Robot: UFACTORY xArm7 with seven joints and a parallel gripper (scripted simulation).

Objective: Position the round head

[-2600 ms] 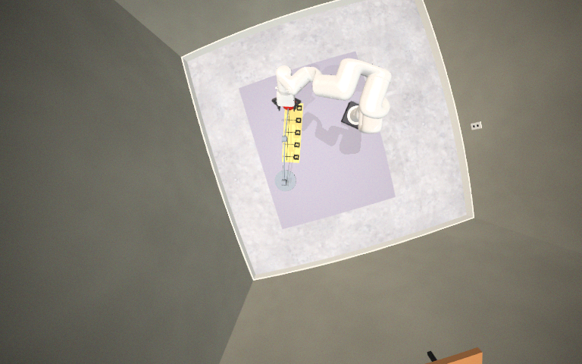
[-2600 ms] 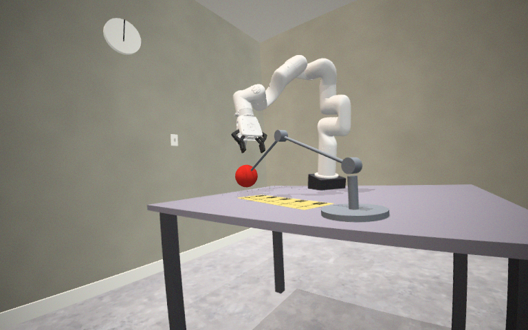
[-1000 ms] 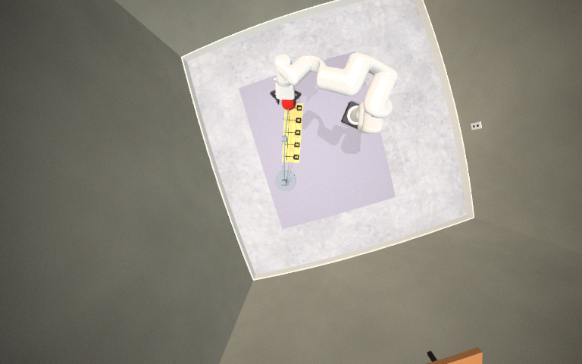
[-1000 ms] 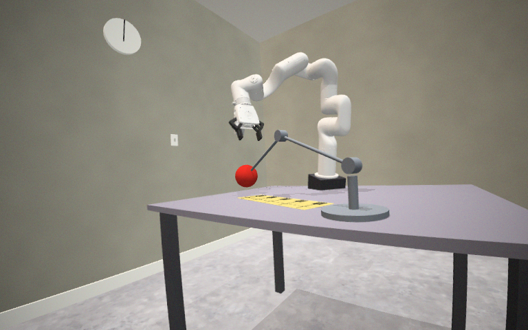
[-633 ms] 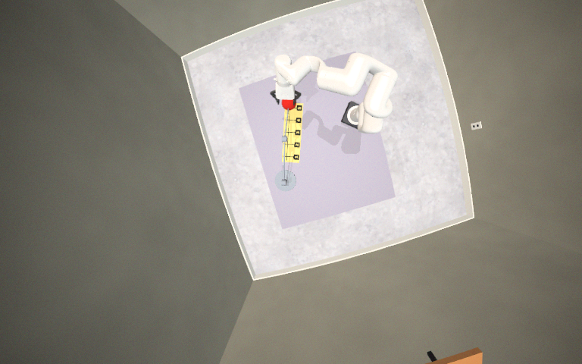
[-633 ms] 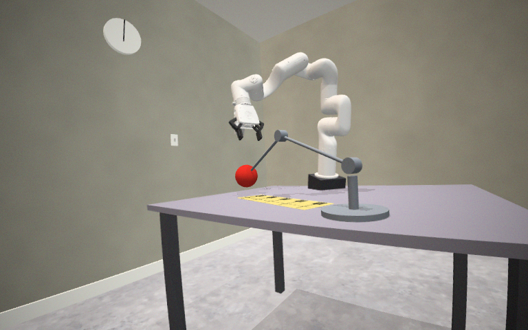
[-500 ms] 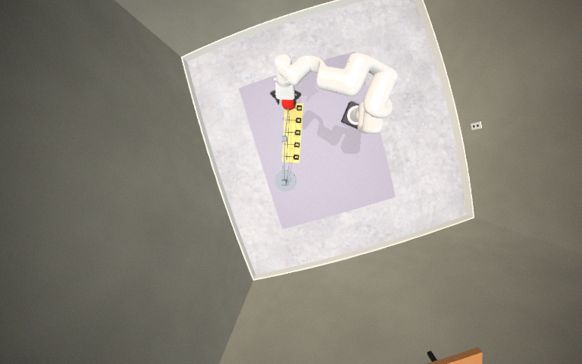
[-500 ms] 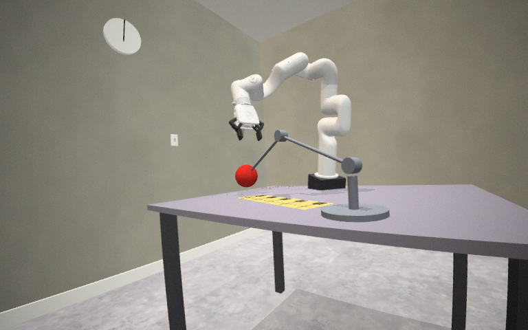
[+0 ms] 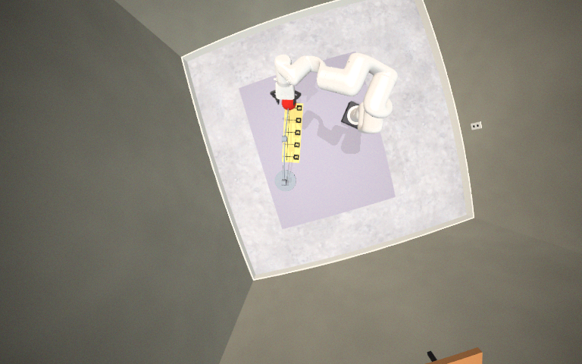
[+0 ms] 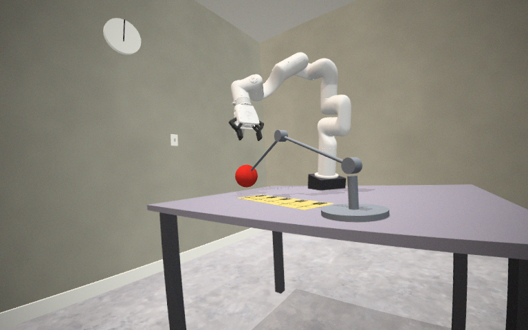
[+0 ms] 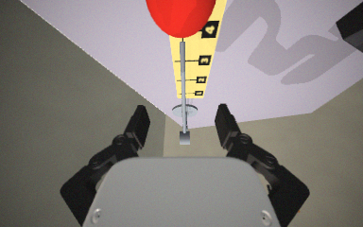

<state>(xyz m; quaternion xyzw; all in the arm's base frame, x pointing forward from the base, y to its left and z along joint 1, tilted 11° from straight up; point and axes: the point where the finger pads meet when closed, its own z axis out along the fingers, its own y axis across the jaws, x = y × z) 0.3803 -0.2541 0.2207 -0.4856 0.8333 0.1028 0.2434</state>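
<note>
- One red lamp head [image 9: 288,104] [image 10: 246,175] [image 11: 181,16] is hanging above the table [image 9: 339,171] [image 10: 420,217] [image 11: 109,43], near the yellow strip's [image 9: 292,150] [image 10: 288,201] [image 11: 191,87] far end.
- The claw [image 9: 286,101] [image 10: 249,139] [image 11: 181,113] is partly covering it from above.
- The claw is standing wide open, touching nothing, holding nothing.
- One round foot [image 9: 279,186] [image 10: 355,215] [image 11: 177,112] is resting rightmost.

Compared with a couple of seconds ago, my gripper [image 9: 287,100] [image 10: 249,137] [image 11: 181,113] is higher above the red head [image 9: 289,105] [image 10: 246,175] [image 11: 181,16] and slightly farther left in the exterior view. From above, I see it drawn back toward the far side, away from the lamp's foot [image 9: 280,174] [image 10: 355,216] [image 11: 176,112], so more of the head shows; the middle of my arm [image 9: 339,80] [image 10: 292,64] has shifted farther back and a little right.
</note>
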